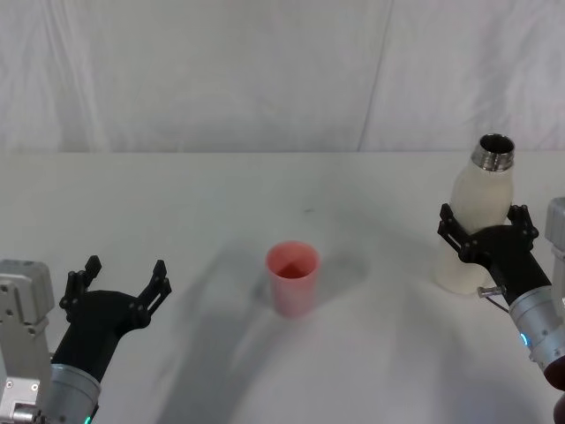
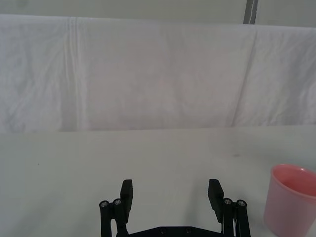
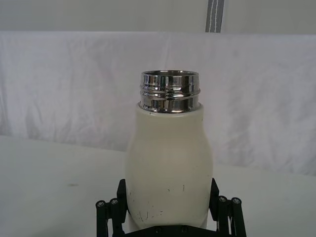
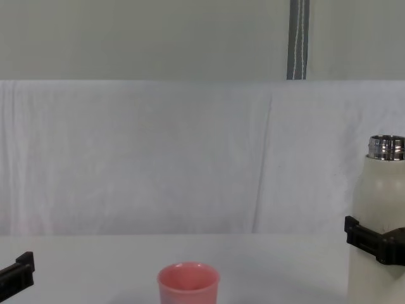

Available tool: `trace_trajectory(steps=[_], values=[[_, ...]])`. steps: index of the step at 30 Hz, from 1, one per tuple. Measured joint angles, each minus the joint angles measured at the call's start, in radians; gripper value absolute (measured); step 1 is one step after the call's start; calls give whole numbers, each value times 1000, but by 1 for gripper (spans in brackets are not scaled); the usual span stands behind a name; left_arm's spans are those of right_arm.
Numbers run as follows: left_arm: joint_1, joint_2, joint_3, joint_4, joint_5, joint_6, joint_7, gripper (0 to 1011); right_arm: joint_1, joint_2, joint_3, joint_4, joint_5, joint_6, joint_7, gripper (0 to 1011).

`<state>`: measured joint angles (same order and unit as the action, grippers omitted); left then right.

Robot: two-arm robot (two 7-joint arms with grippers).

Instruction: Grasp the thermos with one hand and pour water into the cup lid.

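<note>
The cream-white thermos (image 1: 477, 208) stands upright on the table at the right, its steel neck open. My right gripper (image 1: 484, 219) is shut on its lower body, one finger pressed on each side, which the right wrist view confirms on the thermos (image 3: 168, 158). In the chest view the thermos (image 4: 380, 202) rises at the right edge. The pink cup lid (image 1: 293, 274) stands upright mid-table, well to the left of the thermos. My left gripper (image 1: 126, 272) hovers open at the near left, holding nothing, with the cup lid (image 2: 291, 202) off to its side.
The white table (image 1: 265, 194) runs back to a hanging white cloth backdrop (image 1: 265, 71). Bare tabletop lies between the cup lid and the thermos. A grey vertical pole (image 4: 298, 38) stands behind the cloth.
</note>
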<state>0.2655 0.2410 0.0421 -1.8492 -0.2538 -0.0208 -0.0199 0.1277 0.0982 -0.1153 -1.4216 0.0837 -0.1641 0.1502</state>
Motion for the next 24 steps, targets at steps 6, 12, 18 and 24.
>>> trace_trajectory(steps=[6,12,18,24], values=[[0,0,0,0,0,0,0,1001,0,0,0,0,-1,0,0,951],[0,0,0,0,0,0,0,1001,0,0,0,0,-1,-2,-1,1000],[0,0,0,0,0,0,0,1001,0,0,0,-1,-1,-2,-1,1000],[0,0,0,0,0,0,0,1001,0,0,0,-1,-1,-2,-1,1000]])
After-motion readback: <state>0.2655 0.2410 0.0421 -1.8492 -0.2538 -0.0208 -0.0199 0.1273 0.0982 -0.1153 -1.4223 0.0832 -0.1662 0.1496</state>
